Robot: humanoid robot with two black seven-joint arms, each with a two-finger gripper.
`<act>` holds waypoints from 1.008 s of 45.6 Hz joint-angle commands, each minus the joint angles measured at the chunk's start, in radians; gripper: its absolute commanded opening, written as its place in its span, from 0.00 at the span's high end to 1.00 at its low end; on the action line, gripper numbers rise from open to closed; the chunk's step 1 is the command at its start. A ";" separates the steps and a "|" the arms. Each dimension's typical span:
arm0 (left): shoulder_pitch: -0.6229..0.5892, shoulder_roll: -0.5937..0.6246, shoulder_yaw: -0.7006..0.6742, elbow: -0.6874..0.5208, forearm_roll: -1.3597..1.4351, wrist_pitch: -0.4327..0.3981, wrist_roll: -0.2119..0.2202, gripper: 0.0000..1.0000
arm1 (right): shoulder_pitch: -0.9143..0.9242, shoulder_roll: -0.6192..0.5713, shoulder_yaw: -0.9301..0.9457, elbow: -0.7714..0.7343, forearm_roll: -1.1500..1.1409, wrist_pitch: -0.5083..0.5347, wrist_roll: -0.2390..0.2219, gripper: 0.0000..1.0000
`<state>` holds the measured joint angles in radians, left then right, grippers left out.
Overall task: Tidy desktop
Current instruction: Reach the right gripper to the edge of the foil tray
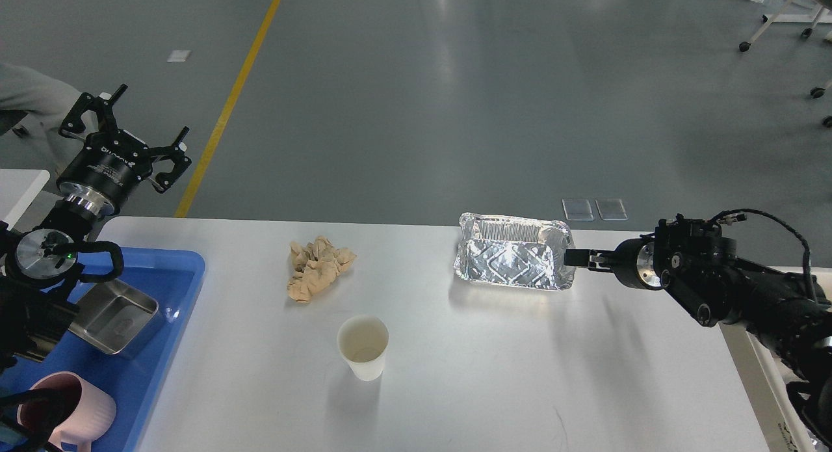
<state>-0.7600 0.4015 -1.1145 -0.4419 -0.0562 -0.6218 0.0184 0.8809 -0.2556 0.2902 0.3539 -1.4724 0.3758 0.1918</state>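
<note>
The white desktop [494, 374] carries a crumpled foil tray [510, 260] at the back right, a wad of brown paper [317, 268] at the back middle and a white paper cup [363, 346] in front of it. My right gripper [573, 257] reaches in from the right, and its tip is at the foil tray's right rim. It is seen edge-on as one dark bar, so its fingers cannot be told apart. My left gripper [138, 119] is raised beyond the desktop's back left corner, open and holding nothing.
A blue tray [153, 367] on the left edge holds a steel box [114, 315] and a pink cup [71, 406]. A white bin's edge [757, 367] shows behind my right arm. A small white table corner [19, 182] is at far left.
</note>
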 commanded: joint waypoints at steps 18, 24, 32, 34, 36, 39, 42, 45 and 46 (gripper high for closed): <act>0.001 -0.003 0.002 0.000 0.001 -0.001 0.002 0.02 | -0.011 0.134 -0.108 -0.138 0.286 -0.005 0.006 0.00; 0.008 -0.006 0.004 0.000 0.001 -0.001 0.002 0.02 | -0.017 0.142 -0.111 -0.136 0.362 -0.005 0.009 0.08; 0.015 -0.001 0.004 0.000 0.001 -0.001 0.002 0.02 | -0.019 0.150 -0.111 -0.130 0.363 -0.008 0.017 0.41; 0.015 -0.001 0.004 0.000 0.001 -0.001 0.002 0.02 | -0.020 0.150 -0.112 -0.130 0.363 -0.012 0.029 0.51; 0.015 -0.001 0.004 0.000 0.001 -0.001 0.002 0.02 | -0.025 0.150 -0.112 -0.127 0.363 -0.011 0.043 0.65; 0.015 -0.001 0.004 0.000 0.001 -0.001 0.002 0.02 | -0.030 0.150 -0.117 -0.127 0.365 -0.011 0.054 0.72; 0.015 0.000 0.004 0.000 0.002 -0.001 0.002 0.02 | -0.034 0.150 -0.118 -0.127 0.365 -0.011 0.055 0.82; 0.015 0.002 0.004 0.000 0.002 -0.001 0.002 0.02 | -0.036 0.150 -0.118 -0.127 0.365 -0.009 0.054 0.94; 0.015 0.002 0.004 0.000 0.003 -0.001 0.002 0.02 | -0.036 0.150 -0.118 -0.127 0.365 -0.008 0.054 0.99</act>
<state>-0.7455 0.4015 -1.1110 -0.4418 -0.0545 -0.6228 0.0199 0.8487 -0.1058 0.1726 0.2266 -1.1078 0.3651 0.2451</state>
